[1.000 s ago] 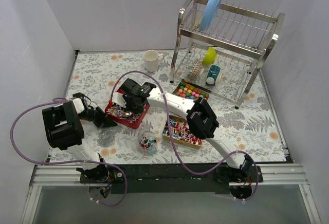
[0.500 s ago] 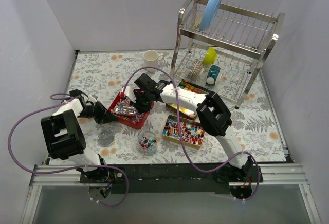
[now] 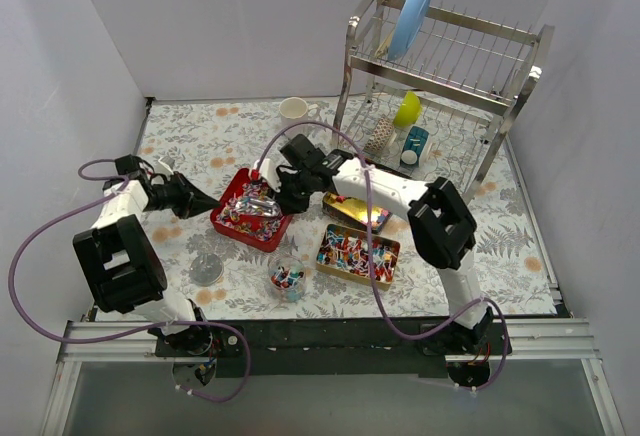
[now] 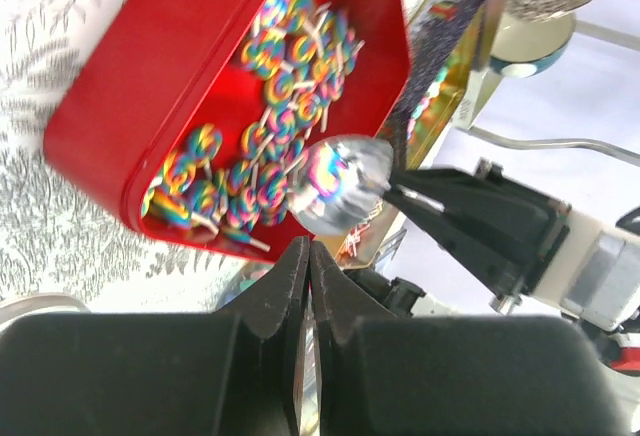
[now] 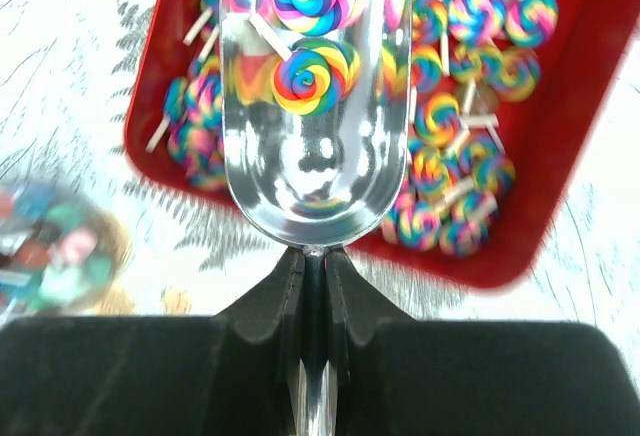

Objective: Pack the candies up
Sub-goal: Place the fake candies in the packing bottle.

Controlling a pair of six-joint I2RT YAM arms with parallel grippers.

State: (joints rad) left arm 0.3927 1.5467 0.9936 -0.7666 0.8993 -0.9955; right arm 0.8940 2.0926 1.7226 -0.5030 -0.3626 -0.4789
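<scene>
A red tray [image 3: 226, 218] holds many rainbow swirl candies [image 4: 283, 86] on sticks. My right gripper [image 5: 313, 256] is shut on the handle of a metal scoop [image 5: 300, 171], which hovers over the tray with three swirl candies [image 5: 315, 76] in its bowl. In the top view, the right gripper [image 3: 288, 192] is at the tray's far right side and the scoop [image 3: 262, 202] is above the tray. My left gripper [image 3: 207, 202] is shut with nothing in it, its tips [image 4: 308, 256] beside the tray's left rim. A small clear jar [image 3: 287, 278] holds wrapped candies.
A gold tray [image 3: 357, 254] of wrapped candies lies right of the jar, with a second gold tray [image 3: 357, 212] behind it under the right arm. A round lid [image 3: 207, 271] lies front left. A white mug [image 3: 294, 112] and a dish rack [image 3: 440, 106] stand at the back.
The right gripper has drawn back to the right with the scoop. The left gripper has lifted up off the table by the tray's left side. The tray has stayed about where it was.
</scene>
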